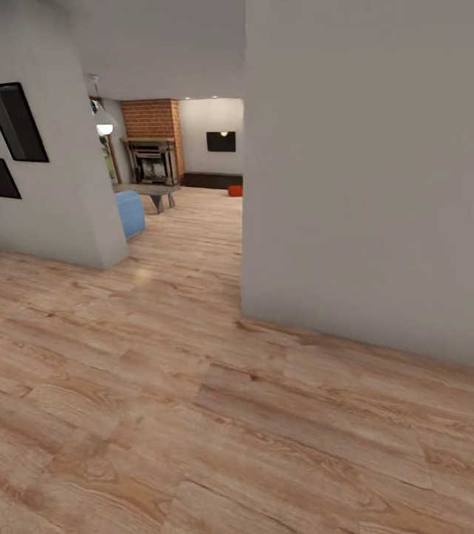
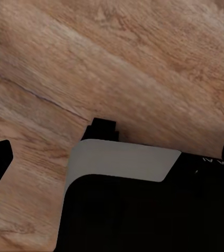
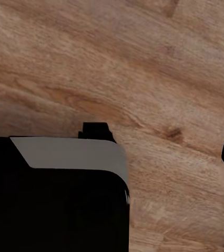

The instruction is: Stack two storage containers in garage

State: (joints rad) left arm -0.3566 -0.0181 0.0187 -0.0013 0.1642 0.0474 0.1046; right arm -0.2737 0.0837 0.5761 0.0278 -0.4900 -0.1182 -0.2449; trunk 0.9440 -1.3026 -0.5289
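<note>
Near: both wrist cams look straight down at light wood plank floor (image 1: 192, 415), so the arms are likely tucked low for driving, nothing carried. Left gripper (image 2: 112, 142): two dark finger tips sit wide apart at opposite edges of the left wrist view, bare floor between them, so it reads as spread and empty. Right gripper (image 3: 164, 142): one dark tip by the base housing, another at the far edge, planks between; also spread, holding nothing. The black and grey bulk under each cam looks like the robot's own base.

Mid: a grey wall corner (image 1: 370, 185) blocks the right half of the head view, and a second grey wall (image 1: 51, 185) with black picture frames (image 1: 14, 122) sits on the left. The gap between them is the passage into the living room (image 1: 192, 178). The heading looks a little right of that gap, which still fits a transit leg.

Far: blue seat (image 1: 130, 213) just past the left wall's end, then a low table (image 1: 151, 194), brick fireplace (image 1: 151, 141), wall TV (image 1: 221, 141), and long dark cabinet (image 1: 212, 180) under it. A small orange-red patch on the floor by the cabinet's right end, partly cut off by the wall corner, is probably one storage container (image 1: 235, 190). It is too small to confirm, and I can't make out a second one.

Judgement: still the fetch stage, with no pickup yet and the garage nowhere in view. The next move needs a clean pass through the gap, and the main risk is clipping the right corner.
</note>
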